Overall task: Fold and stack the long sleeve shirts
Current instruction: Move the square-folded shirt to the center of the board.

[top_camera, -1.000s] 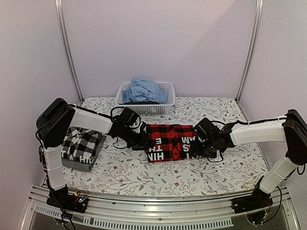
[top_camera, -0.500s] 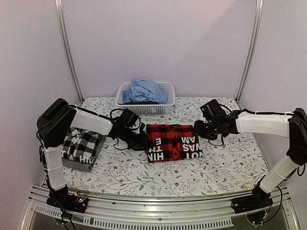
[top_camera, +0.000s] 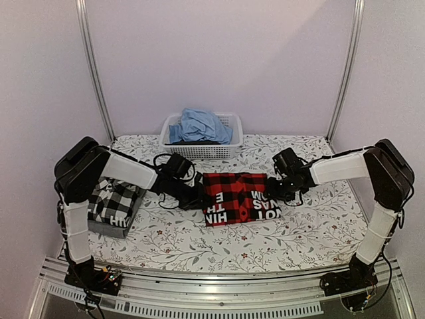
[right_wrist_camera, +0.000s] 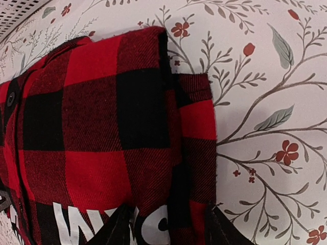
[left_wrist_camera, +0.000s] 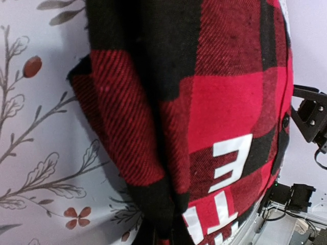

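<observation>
1. The red-and-black flannel shirt (top_camera: pixel 239 197) lay folded in a rectangle at the middle of the desk (top_camera: pixel 299 232), white lettering showing along its near half.
2. The left claw (top_camera: pixel 199 197) sat low at the shirt's left edge, clenched on a pinch of the flannel, as the left wrist view showed.
3. The right claw (top_camera: pixel 273 189) was at the shirt's right edge. Its fingers (right_wrist_camera: pixel 120 227) stood apart with the cloth lying flat between them, not clamped.
4. A black-and-white check shirt (top_camera: pixel 113 199) rested folded on a grey folded cloth (top_camera: pixel 106 229) at the desk's left side, well apart from the flannel.
5. A white basket (top_camera: pixel 229 143) holding blue cloth (top_camera: pixel 199 125) stood at the back.
</observation>
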Action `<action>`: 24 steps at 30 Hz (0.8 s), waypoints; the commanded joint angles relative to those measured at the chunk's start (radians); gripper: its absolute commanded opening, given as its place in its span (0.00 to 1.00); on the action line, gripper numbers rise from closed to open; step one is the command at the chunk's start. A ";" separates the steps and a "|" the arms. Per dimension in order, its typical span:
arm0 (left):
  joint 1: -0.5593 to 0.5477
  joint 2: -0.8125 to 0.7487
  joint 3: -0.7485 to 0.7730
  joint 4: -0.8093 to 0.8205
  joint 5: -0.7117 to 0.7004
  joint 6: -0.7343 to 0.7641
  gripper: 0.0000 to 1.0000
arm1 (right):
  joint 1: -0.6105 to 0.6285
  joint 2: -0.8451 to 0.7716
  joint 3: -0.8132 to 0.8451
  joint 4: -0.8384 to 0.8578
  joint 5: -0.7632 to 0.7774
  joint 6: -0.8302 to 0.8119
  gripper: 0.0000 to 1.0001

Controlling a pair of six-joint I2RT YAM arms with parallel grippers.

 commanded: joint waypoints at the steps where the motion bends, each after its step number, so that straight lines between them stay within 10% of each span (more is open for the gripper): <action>1: 0.032 -0.029 -0.038 -0.037 0.002 0.045 0.00 | -0.005 0.008 -0.011 0.042 -0.061 0.006 0.48; 12: 0.163 -0.129 -0.116 -0.238 0.099 0.300 0.00 | 0.096 -0.010 -0.050 0.128 -0.150 0.092 0.46; 24: 0.217 -0.183 -0.149 -0.210 0.058 0.282 0.49 | 0.107 0.041 -0.030 0.133 -0.165 0.095 0.38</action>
